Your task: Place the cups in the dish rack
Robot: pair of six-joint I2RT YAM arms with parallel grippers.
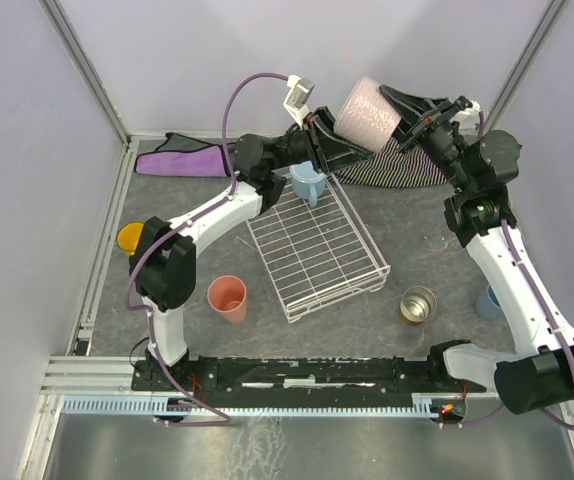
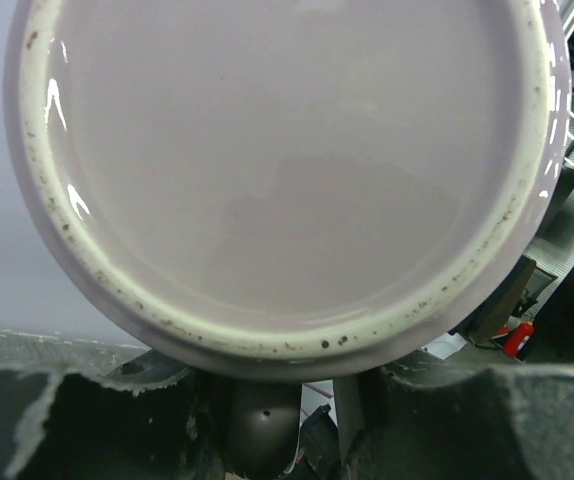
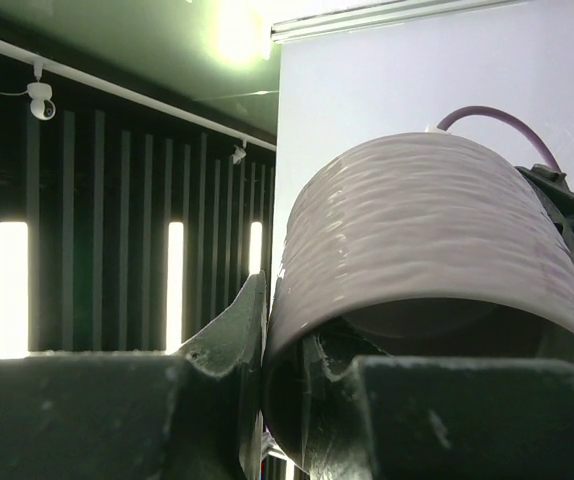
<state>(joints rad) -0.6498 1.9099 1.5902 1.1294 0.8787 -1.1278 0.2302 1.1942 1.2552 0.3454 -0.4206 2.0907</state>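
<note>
The left arm (image 1: 212, 215) and right arm (image 1: 512, 275) have white links with black joints. A purple cable (image 1: 229, 110) trails along each. The fingers (image 3: 222, 345) are dark.

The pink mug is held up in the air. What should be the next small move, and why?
Probably: the left gripper closes on the pink mug to take it over from the right gripper. The right gripper pinches the mug's wall, and the mug hangs sideways, high near the rack's far end. Whether the left gripper at its base grips is unclear.
</note>
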